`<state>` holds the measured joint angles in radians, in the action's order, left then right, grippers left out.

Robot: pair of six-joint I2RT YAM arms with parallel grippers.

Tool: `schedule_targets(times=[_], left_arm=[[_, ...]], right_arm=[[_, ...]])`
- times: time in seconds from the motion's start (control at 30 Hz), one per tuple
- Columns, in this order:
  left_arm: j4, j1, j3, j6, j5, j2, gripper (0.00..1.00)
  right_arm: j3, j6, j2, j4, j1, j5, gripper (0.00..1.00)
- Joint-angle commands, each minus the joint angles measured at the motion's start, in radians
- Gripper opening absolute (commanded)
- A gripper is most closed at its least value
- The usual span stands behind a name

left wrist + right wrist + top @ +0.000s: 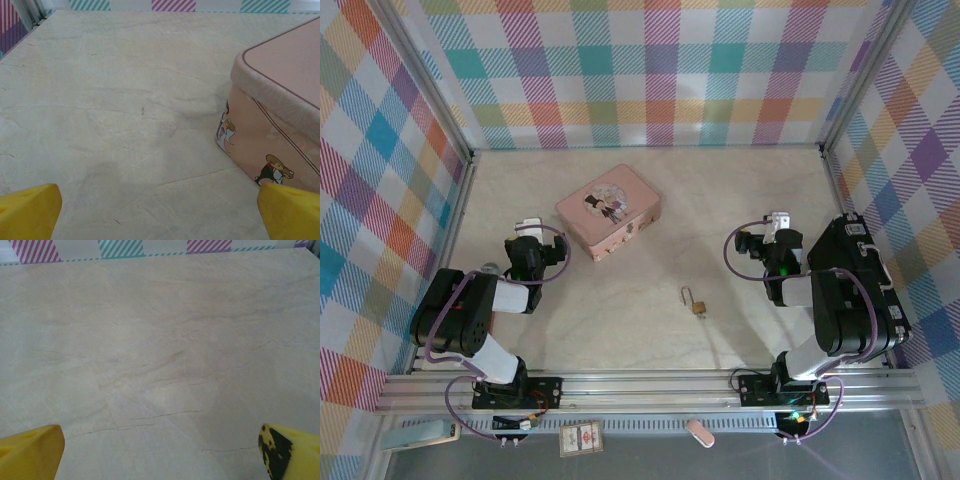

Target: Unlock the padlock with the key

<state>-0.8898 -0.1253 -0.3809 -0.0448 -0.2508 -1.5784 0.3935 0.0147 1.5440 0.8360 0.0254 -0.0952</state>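
Note:
The tiny brass padlock [697, 304] with its thin silver shackle lies on the pale table, front of centre, between the two arms. I cannot make out a key. My left gripper [527, 227] hovers just left of the pink box [610, 211]. In the left wrist view it [160, 215] is open, yellow fingertips [30, 210] wide apart over bare table, and the box's corner [272, 135] is at the right. My right gripper [779, 221] hangs up and to the right of the padlock. The right wrist view shows it [160, 452] open with nothing between its fingertips [292, 450].
The pink tin box with a cartoon print sits behind centre, angled. Checked walls and metal rails [650, 385] enclose the table. Bare marble-patterned surface [620, 320] surrounds the padlock.

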Motion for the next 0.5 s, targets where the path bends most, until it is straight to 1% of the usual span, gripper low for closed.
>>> schedule_targets(times=[0.0,0.47], left_arm=[[-0.012,0.006,-0.012,0.007,0.010,-0.002,1.00],[-0.012,0.006,-0.012,0.007,0.010,-0.002,1.00]], right_arm=[[0.011,0.010,-0.010,0.005,0.000,0.015,0.99],[0.012,0.010,-0.010,0.004,-0.001,0.016,0.99]])
